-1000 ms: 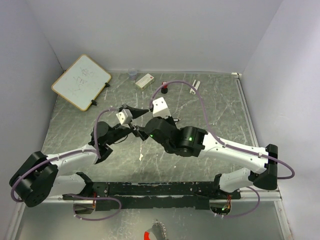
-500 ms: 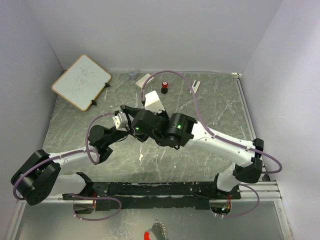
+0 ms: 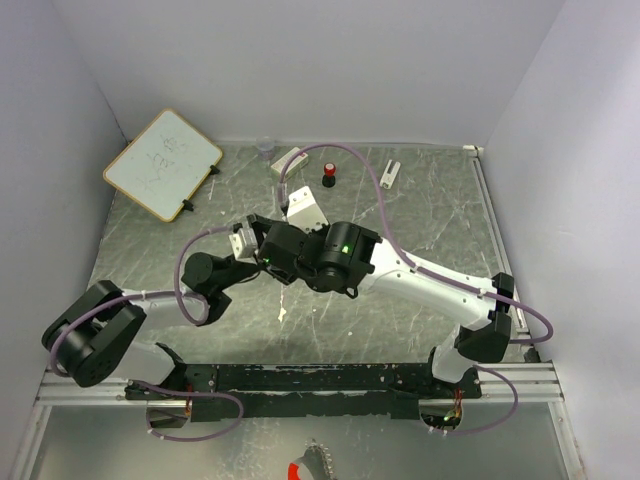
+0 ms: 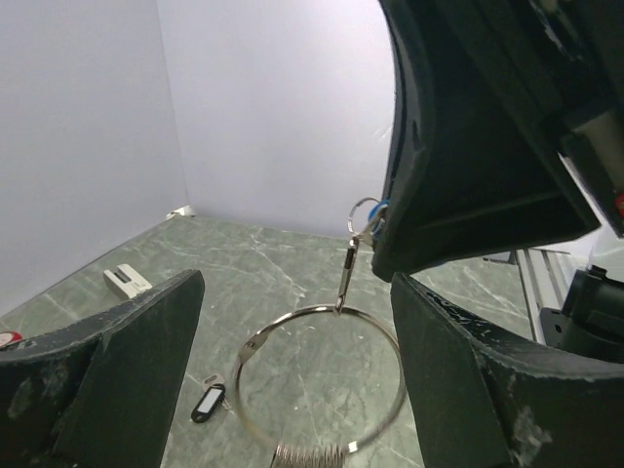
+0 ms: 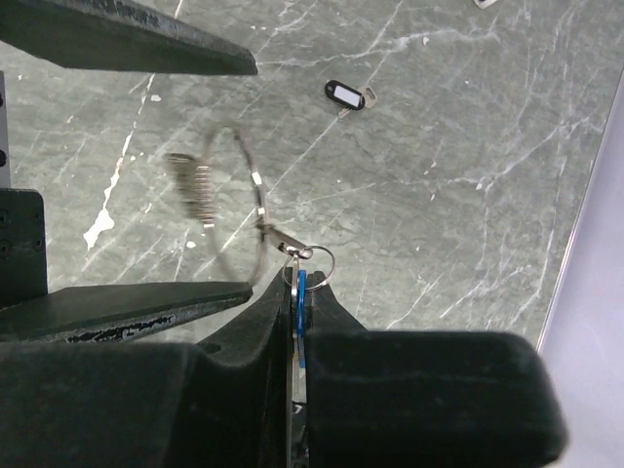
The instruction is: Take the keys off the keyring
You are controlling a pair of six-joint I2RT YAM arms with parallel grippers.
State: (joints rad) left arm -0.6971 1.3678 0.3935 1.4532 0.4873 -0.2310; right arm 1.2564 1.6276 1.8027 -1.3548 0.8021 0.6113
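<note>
Keyring [image 4: 317, 310] hangs upright below blue key [image 5: 300, 292] clamped in right pincer [image 5: 297, 324]; left pincer [image 4: 294, 285] apart.

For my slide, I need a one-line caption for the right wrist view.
Right gripper pinches the blue key; the keyring hangs from it between the open fingers of the left gripper.

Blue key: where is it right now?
Right wrist view: the blue key is pinched in the right pincer, its clasp hooked to the keyring.
</note>
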